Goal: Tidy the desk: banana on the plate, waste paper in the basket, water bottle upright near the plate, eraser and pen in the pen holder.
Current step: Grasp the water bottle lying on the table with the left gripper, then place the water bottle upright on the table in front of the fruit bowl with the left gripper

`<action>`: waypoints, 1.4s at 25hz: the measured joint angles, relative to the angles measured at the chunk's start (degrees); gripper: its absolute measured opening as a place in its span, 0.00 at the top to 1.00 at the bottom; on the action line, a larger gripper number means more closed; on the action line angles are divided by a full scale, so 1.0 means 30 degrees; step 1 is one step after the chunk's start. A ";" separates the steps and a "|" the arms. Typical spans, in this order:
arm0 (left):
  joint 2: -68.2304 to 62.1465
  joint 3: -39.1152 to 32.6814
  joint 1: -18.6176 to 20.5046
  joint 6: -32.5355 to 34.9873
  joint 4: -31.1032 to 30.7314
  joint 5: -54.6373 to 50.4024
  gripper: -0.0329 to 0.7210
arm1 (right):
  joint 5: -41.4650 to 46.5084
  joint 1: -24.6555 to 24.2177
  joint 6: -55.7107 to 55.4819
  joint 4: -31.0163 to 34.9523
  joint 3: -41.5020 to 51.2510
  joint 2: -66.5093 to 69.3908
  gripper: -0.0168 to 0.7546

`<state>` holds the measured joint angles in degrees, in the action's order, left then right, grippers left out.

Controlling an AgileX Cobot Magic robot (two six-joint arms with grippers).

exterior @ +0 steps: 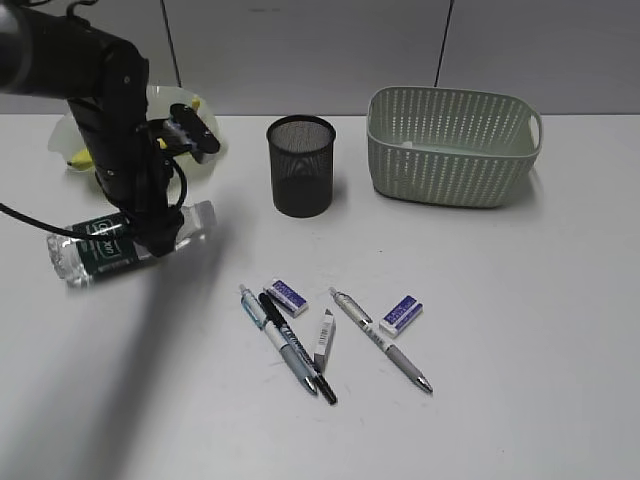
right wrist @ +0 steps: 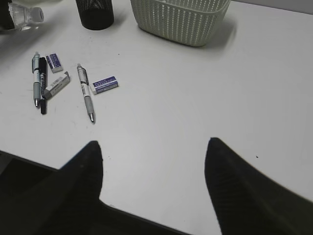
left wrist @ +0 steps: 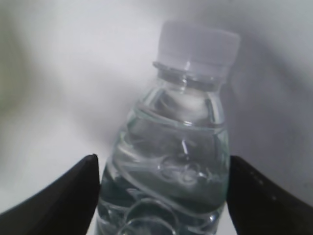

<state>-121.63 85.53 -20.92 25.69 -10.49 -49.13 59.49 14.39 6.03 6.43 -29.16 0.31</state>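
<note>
The big plain white desk (exterior: 520, 330) holds it all. At the back right sits the sage green plastic basket w/ slotted sides (exterior: 452, 147). At the back left, the pale green wavy-rim plate (exterior: 70, 135) is partly hidden behind the left arm; something yellow shows in it. The black mesh pen holder cup (exterior: 301, 165) stands btw. plate & basket. The small clear water bottle w/ white cap (left wrist: 173, 161) lies on its side near the plate. The left gripper (left wrist: 164, 196) has its jaws apart, one each side of the bottle. The right gripper (right wrist: 154, 181) hangs over bare desk, jaws wide apart. In the middle lie 3 pens (exterior: 381, 341) & 3 small white erasers (exterior: 401, 314).
</note>
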 joint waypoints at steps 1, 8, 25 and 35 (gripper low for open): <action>-0.0140 0.0000 0.0000 0.0000 -0.0092 -0.0013 0.18 | 0.0000 0.0000 0.0000 0.0000 0.0000 0.0000 0.31; -0.0341 0.0000 0.0000 -0.0008 -0.0164 -0.0188 0.27 | 0.0000 0.0000 0.0000 0.0000 0.0000 0.0000 0.31; 0.0484 -0.0152 0.0019 -0.0312 0.4288 -0.1304 0.29 | 0.0000 0.0000 0.0000 0.0000 0.0000 0.0000 0.31; 0.4149 -0.0377 0.0103 -0.1210 0.6305 -0.1693 0.29 | 0.0000 0.0000 -0.0019 0.0000 0.0000 0.0000 0.31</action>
<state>-109.18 84.40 -20.61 22.06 8.42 -54.21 59.49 14.39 5.97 6.43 -29.16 0.31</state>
